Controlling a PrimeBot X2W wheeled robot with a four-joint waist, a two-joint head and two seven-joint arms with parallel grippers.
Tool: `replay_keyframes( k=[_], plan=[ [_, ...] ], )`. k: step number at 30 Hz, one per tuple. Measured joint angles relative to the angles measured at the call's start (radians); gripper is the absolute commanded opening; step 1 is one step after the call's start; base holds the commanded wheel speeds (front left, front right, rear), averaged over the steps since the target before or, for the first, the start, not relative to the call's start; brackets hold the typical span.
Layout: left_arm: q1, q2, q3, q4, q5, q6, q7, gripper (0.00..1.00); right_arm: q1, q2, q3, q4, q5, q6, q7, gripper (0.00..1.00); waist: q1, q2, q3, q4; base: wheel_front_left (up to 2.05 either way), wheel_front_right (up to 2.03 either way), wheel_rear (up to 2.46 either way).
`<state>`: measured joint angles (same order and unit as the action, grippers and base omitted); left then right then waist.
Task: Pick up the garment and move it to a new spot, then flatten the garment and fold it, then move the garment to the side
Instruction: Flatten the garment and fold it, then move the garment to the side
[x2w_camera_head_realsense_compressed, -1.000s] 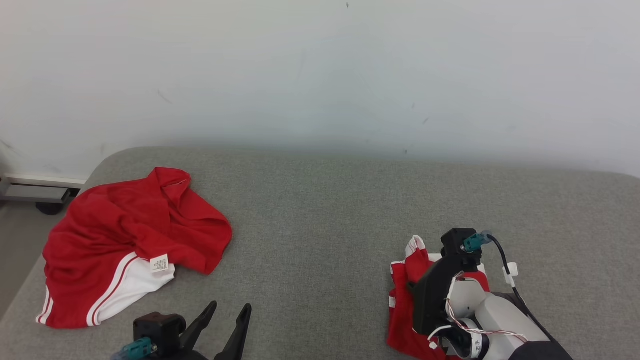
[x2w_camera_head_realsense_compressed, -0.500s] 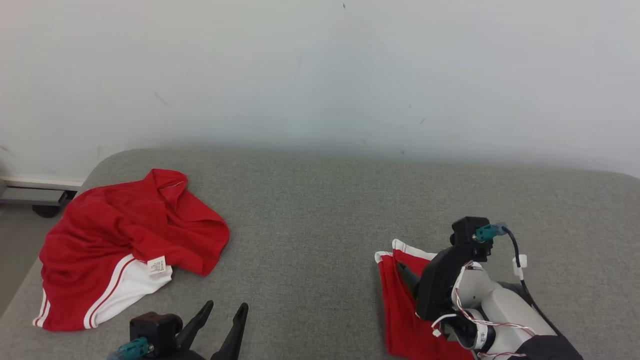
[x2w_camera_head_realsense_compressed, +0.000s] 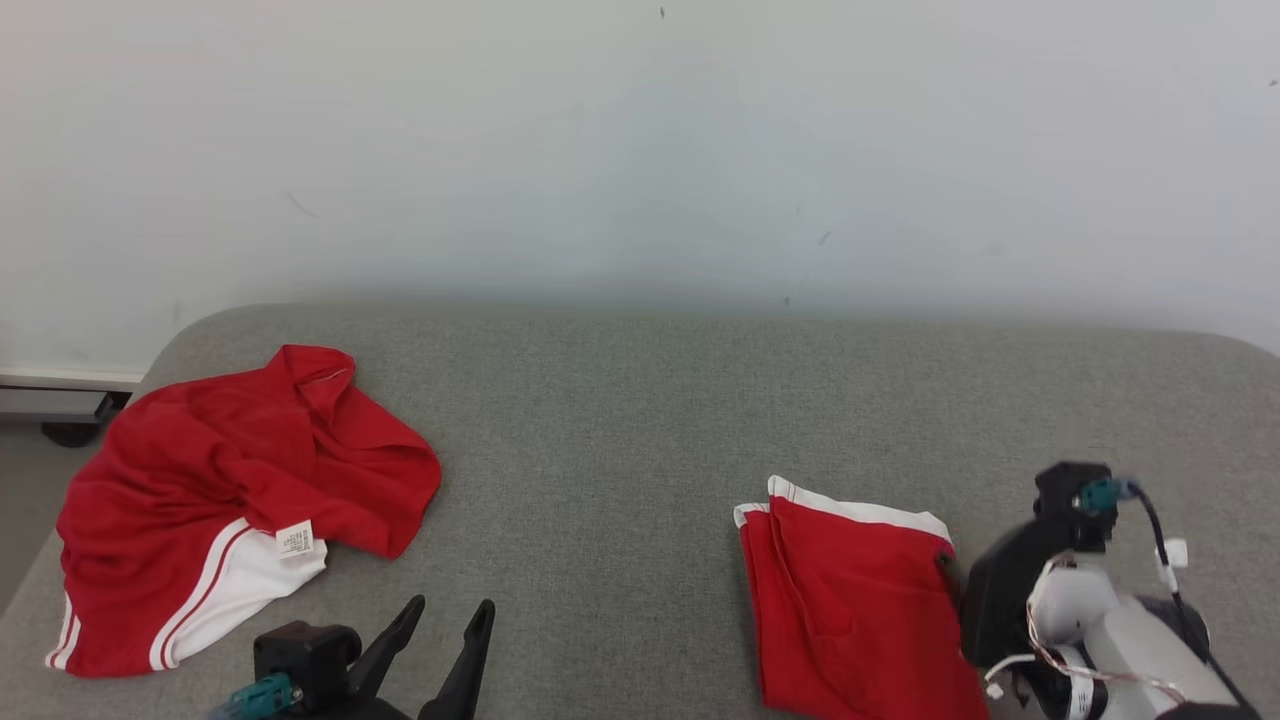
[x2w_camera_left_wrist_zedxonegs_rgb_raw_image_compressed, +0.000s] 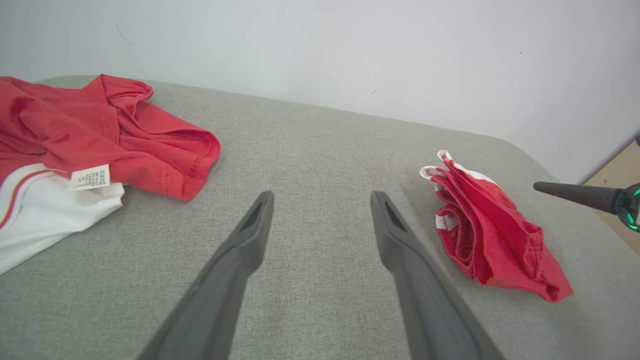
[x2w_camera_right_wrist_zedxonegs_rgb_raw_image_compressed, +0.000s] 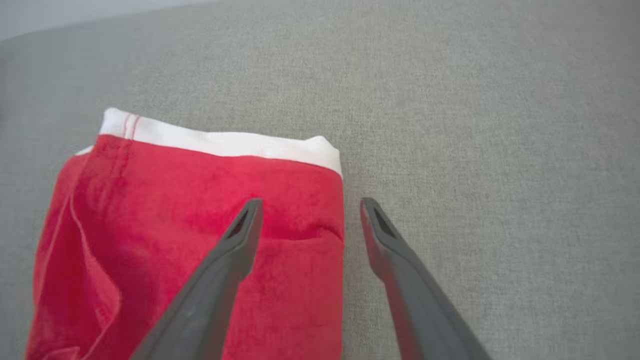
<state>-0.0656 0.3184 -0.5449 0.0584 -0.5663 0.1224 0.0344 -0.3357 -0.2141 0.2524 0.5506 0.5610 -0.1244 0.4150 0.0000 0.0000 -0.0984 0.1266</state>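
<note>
A folded red garment with a white waistband lies flat on the grey cushioned surface at the front right; it also shows in the left wrist view. In the right wrist view my right gripper hangs open over the folded garment's right edge, holding nothing. In the head view the right arm sits just right of it. My left gripper stands open and empty at the front left, over bare fabric.
A second, crumpled red and white garment with a white label lies at the left end of the surface, also seen from the left wrist. A pale wall rises behind. The surface's rounded left edge drops to the floor, where a wheeled base stands.
My right gripper opened, let go of the folded garment and drew back to the right. The garment settled flat. The head camera has shifted a little.
</note>
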Motion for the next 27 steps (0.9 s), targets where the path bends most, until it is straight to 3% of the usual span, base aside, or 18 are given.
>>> replay_keyframes(
  k=[13,27],
  plan=[
    [-0.013,-0.001,-0.009,-0.012,0.012,0.0,0.004,1.0,0.044,0.03,-0.017,0.083,0.002,0.0,0.025,1.0,0.0,0.0,0.031,0.022,0.0,0.0,0.0],
    [-0.026,0.004,-0.008,-0.013,0.012,0.0,0.006,1.0,0.05,0.016,-0.069,0.098,-0.01,0.0,-0.002,1.0,0.0,0.0,0.041,0.05,0.0,0.0,0.0]
  ],
)
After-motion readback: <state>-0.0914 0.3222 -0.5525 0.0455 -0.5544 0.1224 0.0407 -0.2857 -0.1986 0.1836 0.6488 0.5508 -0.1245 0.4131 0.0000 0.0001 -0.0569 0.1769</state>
